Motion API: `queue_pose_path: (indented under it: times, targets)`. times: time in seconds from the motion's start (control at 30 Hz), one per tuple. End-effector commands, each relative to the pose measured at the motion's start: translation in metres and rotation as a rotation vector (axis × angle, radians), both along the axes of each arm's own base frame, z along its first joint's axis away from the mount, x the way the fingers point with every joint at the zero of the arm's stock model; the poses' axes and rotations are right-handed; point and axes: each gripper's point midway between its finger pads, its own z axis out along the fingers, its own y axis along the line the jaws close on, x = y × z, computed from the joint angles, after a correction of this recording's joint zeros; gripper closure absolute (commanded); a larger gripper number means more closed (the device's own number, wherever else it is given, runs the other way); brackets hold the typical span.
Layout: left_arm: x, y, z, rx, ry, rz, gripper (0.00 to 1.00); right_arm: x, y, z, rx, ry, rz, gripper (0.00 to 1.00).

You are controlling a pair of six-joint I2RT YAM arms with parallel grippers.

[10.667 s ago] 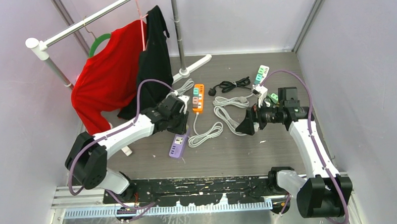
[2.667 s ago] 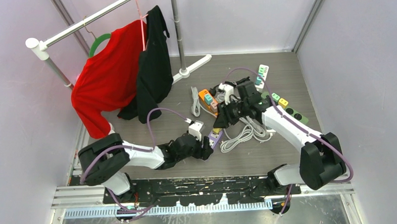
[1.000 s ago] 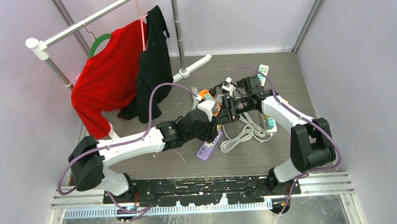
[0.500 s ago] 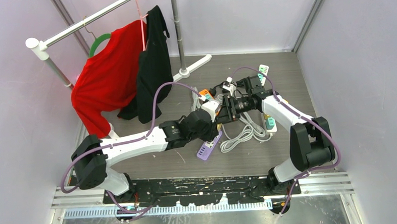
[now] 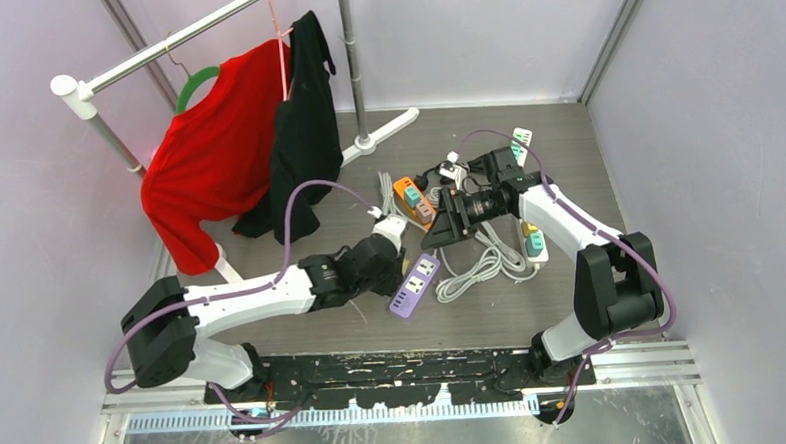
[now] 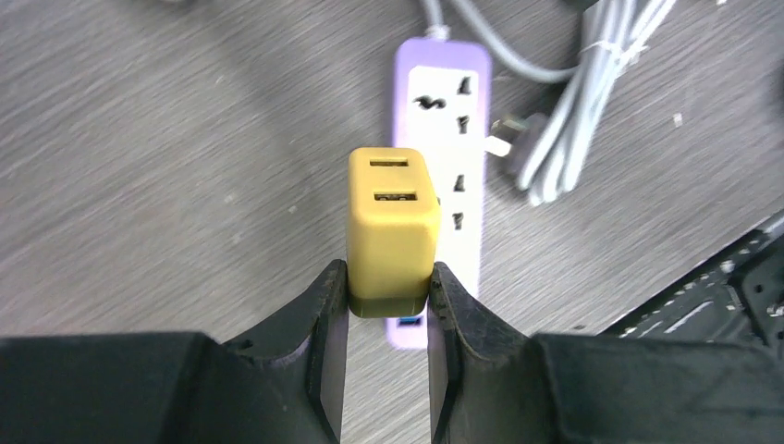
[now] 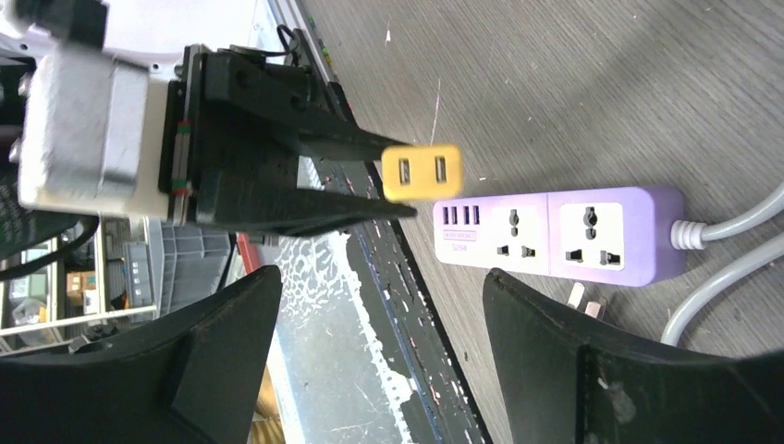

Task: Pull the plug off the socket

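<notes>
Out of the socket now: yellow plug point(image 6: 391, 231) pinched at its base in the left tool point(image 6: 388, 279), held in the air just above the near end of the purple power strip point(image 6: 442, 129), no contact left between the two in either wrist view. Half a second back, down at the strip with both tools crowded together; since then, drawn back toward the near edge of the bench with the plug in the grip. Strip lying flat on the bench in much the same spot.

Spread wide as well, the right tool point(image 7: 374, 287), already wide a moment ago, now empty and hanging over the strip. Probably a release after steadying it.

Reads as the pull itself done. Remaining, at a guess, only setting the plug down.

Cannot see the prongs, buried between the left fingers point(image 6: 325, 314) and under the plug's body. Cannot tell which outlet held it. Only a sliver of the plug in sight from the top camera, beside the left tool. Slightly blurred in the right wrist view. Strip's grey cord point(image 7: 730, 250) cut off at that frame's edge.
</notes>
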Motion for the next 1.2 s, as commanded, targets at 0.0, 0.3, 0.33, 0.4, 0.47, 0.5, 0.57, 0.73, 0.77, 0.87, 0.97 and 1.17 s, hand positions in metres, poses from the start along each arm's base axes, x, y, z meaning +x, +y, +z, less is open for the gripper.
queue_pose_path:
  times: [0.0, 0.3, 0.33, 0.4, 0.47, 0.5, 0.57, 0.73, 0.77, 0.87, 0.97, 1.17]
  targets:
    - [0.009, 0.038, 0.006, -0.009, -0.022, 0.136, 1.00, 0.007, -0.003, 0.011, -0.004, -0.074, 0.015, 0.15]
    - [0.025, 0.146, -0.027, 0.074, 0.071, 0.414, 1.00, 0.011, -0.010, 0.010, -0.020, -0.093, 0.002, 0.14]
    - [0.026, 0.158, -0.030, 0.092, 0.071, 0.447, 1.00, 0.011, -0.010, 0.010, -0.020, -0.093, 0.001, 0.14]
    - [0.030, 0.178, -0.033, 0.115, 0.070, 0.506, 1.00, 0.012, -0.011, 0.010, -0.022, -0.093, -0.003, 0.14]
    - [0.034, 0.195, -0.035, 0.133, 0.074, 0.555, 1.00, 0.012, -0.011, 0.010, -0.022, -0.091, -0.004, 0.14]
    - [0.036, 0.202, -0.036, 0.138, 0.077, 0.576, 1.00, 0.012, -0.012, 0.010, -0.022, -0.090, -0.004, 0.14]
    - [0.040, 0.212, -0.038, 0.142, 0.082, 0.616, 1.00, 0.012, -0.012, 0.009, -0.023, -0.089, -0.005, 0.14]
    - [0.050, 0.222, -0.043, 0.159, 0.095, 0.670, 1.00, 0.014, -0.015, 0.009, -0.026, -0.088, -0.015, 0.14]
    - [0.053, 0.224, -0.044, 0.166, 0.096, 0.679, 1.00, 0.015, -0.016, 0.009, -0.026, -0.088, -0.017, 0.14]
    - [0.060, 0.229, -0.047, 0.188, 0.109, 0.702, 1.00, 0.016, -0.017, 0.009, -0.025, -0.086, -0.021, 0.13]
    - [0.067, 0.232, -0.049, 0.195, 0.125, 0.715, 0.95, 0.016, -0.018, 0.009, -0.025, -0.085, -0.025, 0.14]
    - [0.070, 0.238, -0.054, 0.230, 0.158, 0.739, 0.51, 0.017, -0.020, 0.010, -0.022, -0.086, -0.030, 0.13]
